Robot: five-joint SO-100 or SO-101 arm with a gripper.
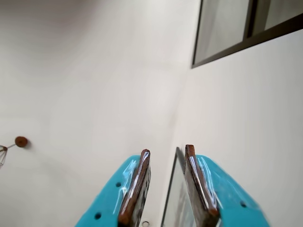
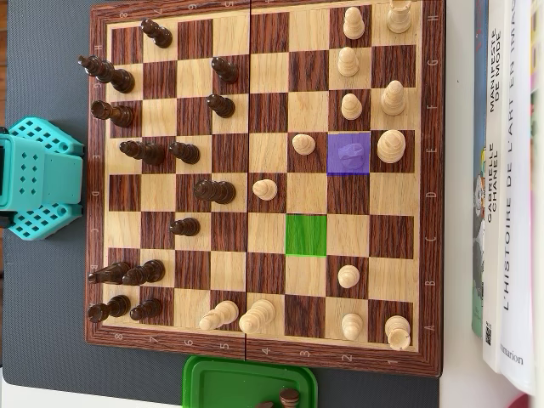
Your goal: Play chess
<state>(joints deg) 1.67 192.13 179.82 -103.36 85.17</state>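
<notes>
Your gripper [image 1: 165,187] sits w/ jaws a narrow gap apart, nothing between them; wrist view shows ceiling, wall and a window frame [image 1: 246,40]. In overhead view, the arm's teal base [image 2: 38,178] is left of the chessboard [image 2: 263,355]. On the board, 1 square is tinted purple [image 2: 348,154] w/ a light pawn on it; a green square [image 2: 306,235] lies below-left of it, empty. Green tray [image 2: 246,378] touches board's bottom edge; books [image 2: 510,187] right of board.

Glossy wooden chessboard [image 2: 263,183]; teal claw [image 1: 165,187] looks plastic with shiny taped pads.
</notes>
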